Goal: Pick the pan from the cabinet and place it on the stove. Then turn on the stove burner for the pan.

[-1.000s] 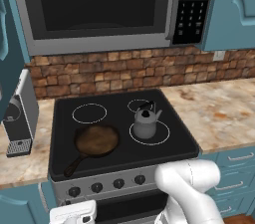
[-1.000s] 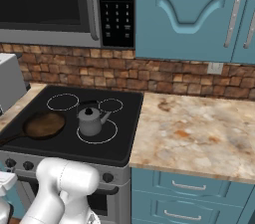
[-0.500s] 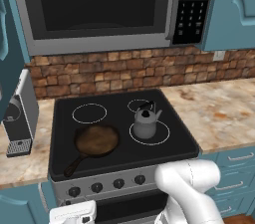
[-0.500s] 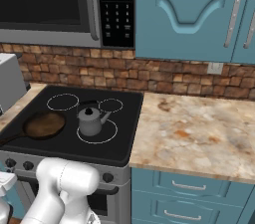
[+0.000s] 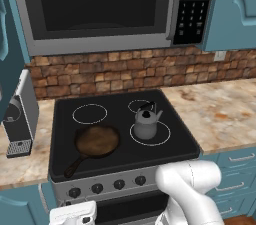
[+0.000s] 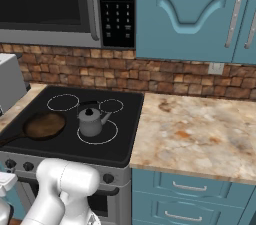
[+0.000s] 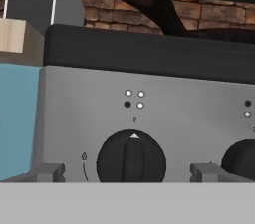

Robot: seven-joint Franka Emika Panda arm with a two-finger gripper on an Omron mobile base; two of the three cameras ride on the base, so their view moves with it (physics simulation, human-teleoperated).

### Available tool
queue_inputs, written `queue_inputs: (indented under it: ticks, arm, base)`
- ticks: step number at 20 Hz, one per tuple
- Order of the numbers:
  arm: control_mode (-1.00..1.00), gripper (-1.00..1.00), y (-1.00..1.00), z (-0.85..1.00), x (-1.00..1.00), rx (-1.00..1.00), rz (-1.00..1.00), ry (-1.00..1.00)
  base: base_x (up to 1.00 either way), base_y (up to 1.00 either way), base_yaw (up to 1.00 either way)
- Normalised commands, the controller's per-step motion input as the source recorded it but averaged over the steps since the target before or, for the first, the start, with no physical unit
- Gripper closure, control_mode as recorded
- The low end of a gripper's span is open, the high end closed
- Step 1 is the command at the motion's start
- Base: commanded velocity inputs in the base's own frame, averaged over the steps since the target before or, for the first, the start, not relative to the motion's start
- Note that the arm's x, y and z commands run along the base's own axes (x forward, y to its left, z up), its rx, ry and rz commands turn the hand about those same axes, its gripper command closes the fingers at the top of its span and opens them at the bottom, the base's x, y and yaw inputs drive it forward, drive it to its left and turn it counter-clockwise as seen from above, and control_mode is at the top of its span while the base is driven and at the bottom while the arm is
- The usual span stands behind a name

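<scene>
The round dark cast-iron pan with its brownish cooking face lies on the front-left ring of the black glass stove, long thin handle pointing to the front-left corner. So the placing half looks done, and what's left is the burner.

The claw is low, in front of the grey steel front panel. In the hand view its two tips stand wide apart, nothing between them, bracketing the leftmost round black knob w/ a clear gap each side. The knob's ridge stands upright, white marker at the top. Judging by that, it's not yet turned. The dot diagram above it has its dark dot bottom-left, which probably means front-left burner, i.e. the pan's.

Vs. the earlier frames: nothing has visibly moved. Pan, small grey kettle on the front-right ring and the white arm sit the same in both base views, and the cams haven't shifted. The claw stays wide, so this reads as a pause lined up on the knob.

Next — close on the knob and twist. Risk: tips slipping off the round edge if they miss the ridge.

The marbled beige countertop lies right of the stove.
</scene>
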Motion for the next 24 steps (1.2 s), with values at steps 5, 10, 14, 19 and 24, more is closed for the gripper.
queue_inputs:
  ticks: [5,10,14,19,24]
  arm:
    - [-1.0,-1.0,0.0,0.0,0.08,0.0,0.0,0.0]
    - [-1.0,-1.0,0.0,0.0,0.05,0.0,0.0,0.0]
    - [-1.0,-1.0,0.0,0.0,0.01,0.0,0.0,0.0]
    - [-1.0,-1.0,0.0,0.0,0.02,0.0,0.0,0.0]
    - [-1.0,-1.0,-0.11,0.17,0.0,0.0,0.0,-0.03]
  base:
    - [0.0,0.0,0.0]
    - [0.0,0.0,0.0]
    - [0.0,0.0,0.0]
    - [0.0,0.0,0.0]
    - [0.0,0.0,0.0]
